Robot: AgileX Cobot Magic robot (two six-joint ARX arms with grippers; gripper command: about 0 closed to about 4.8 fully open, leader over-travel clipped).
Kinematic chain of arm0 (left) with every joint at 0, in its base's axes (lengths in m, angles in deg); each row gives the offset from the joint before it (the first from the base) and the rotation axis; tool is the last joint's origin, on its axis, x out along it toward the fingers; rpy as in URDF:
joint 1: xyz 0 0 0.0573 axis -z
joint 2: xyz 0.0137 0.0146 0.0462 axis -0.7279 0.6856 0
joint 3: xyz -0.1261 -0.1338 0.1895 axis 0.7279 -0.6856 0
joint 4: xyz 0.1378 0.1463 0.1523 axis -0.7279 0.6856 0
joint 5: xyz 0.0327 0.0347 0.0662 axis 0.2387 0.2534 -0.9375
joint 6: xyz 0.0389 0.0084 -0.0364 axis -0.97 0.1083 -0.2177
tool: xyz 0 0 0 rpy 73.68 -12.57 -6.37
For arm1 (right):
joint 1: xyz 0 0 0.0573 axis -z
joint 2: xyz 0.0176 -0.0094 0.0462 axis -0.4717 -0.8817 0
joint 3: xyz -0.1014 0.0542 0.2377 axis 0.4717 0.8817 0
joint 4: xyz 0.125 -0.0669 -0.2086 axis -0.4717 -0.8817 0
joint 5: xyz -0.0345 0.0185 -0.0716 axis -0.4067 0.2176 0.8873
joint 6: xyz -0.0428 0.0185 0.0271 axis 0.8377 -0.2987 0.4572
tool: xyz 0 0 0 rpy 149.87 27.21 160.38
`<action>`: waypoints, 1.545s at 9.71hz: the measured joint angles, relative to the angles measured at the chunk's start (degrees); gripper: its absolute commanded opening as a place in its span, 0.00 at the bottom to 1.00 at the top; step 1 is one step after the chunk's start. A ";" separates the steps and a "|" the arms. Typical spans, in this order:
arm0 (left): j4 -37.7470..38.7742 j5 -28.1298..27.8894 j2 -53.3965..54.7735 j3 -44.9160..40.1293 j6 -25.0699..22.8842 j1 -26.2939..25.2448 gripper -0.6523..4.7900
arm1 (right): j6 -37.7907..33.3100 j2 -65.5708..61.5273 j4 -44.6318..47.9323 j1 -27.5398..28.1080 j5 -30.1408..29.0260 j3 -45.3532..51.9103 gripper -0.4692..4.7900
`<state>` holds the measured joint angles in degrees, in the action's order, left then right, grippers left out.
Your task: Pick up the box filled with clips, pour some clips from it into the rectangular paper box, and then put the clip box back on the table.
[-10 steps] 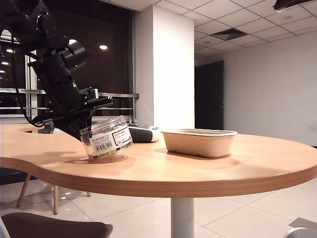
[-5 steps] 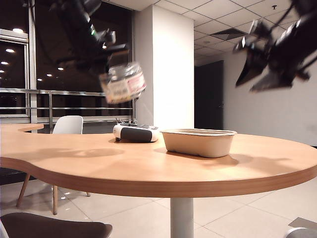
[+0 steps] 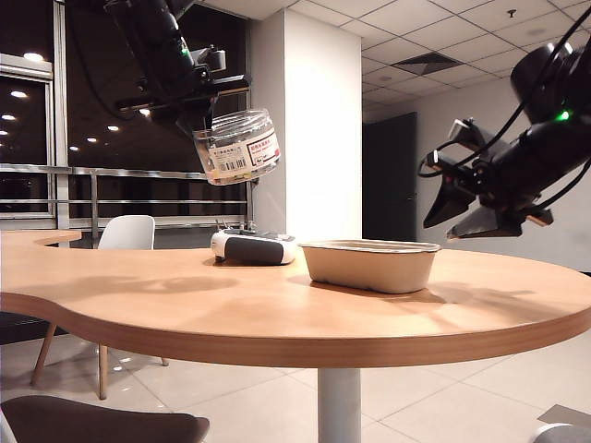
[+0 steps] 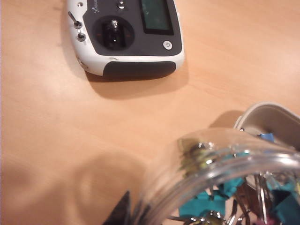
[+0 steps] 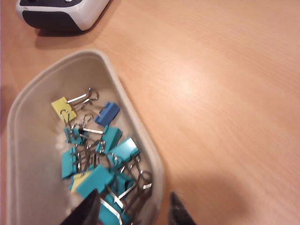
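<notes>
My left gripper [image 3: 205, 118] is shut on the box filled with clips [image 3: 238, 146], a clear round jar with a barcode label. It hangs tilted high above the table [image 3: 277, 318], left of the rectangular paper box [image 3: 369, 264]. In the left wrist view the jar's rim [image 4: 220, 157] shows teal clips [image 4: 206, 206] inside, with one dark fingertip [image 4: 123, 212] beside it. My right gripper [image 3: 464, 210] hovers open just right of the paper box. In the right wrist view its fingers [image 5: 86, 212] straddle the paper box's rim [image 5: 140, 126] from above; several teal, yellow and blue clips [image 5: 101, 154] lie in it.
A dark grey and white handheld device [image 3: 254, 247] lies on the table left of the paper box, below the raised jar. A white chair [image 3: 127, 233] stands behind the table and a dark chair [image 3: 102, 426] in front. The table's curved edge runs along the front.
My left gripper lifted the jar off the table and carried it up and to the right. My right arm swung down from the upper right to beside the paper box.
</notes>
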<state>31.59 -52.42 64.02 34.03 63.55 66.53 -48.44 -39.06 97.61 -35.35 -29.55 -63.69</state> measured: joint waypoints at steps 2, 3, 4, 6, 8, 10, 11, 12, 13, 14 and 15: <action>0.15 -0.02 0.00 -0.02 0.00 1.16 0.11 | -0.87 -5.03 -0.04 -0.55 -1.09 -5.33 0.45; 0.20 0.00 0.00 -0.02 0.00 1.33 0.11 | -0.92 -5.77 -1.25 -0.61 -1.73 -6.43 0.45; 0.20 0.02 0.00 -0.02 0.00 1.55 0.11 | -0.96 -6.40 -3.32 -0.79 -1.86 -7.63 0.45; 0.17 0.00 0.00 -0.02 0.00 1.66 0.11 | -0.76 -7.30 -6.49 -0.85 -1.97 -7.69 0.40; 0.15 0.00 0.00 0.00 0.00 1.66 0.11 | -0.87 -7.65 -7.61 -1.55 -1.95 -7.67 0.15; 0.15 0.00 0.00 0.00 0.00 1.66 0.11 | -0.72 -7.48 -6.80 -2.19 -2.67 -7.80 0.10; 0.13 0.00 0.00 0.02 0.00 1.66 0.11 | -0.76 -7.50 -6.80 -2.82 -2.67 -7.78 0.10; 0.11 0.00 0.00 0.04 0.00 1.66 0.11 | -0.76 -7.50 -6.80 -2.82 -2.99 -7.78 0.10; 0.11 0.00 0.00 0.02 0.00 1.66 0.11 | -0.85 -7.52 -7.10 -2.82 -3.91 -7.78 0.09; 0.11 0.00 0.00 0.02 0.00 1.66 0.11 | -0.98 -7.56 -8.72 -2.84 -4.63 -8.37 0.09; 0.11 0.00 0.00 0.02 0.00 1.66 0.11 | -1.73 -7.56 -8.81 -2.84 -4.61 -8.37 0.09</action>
<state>31.70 -52.42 64.02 34.05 63.55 68.19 -50.17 -46.62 88.81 -38.19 -34.16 -72.06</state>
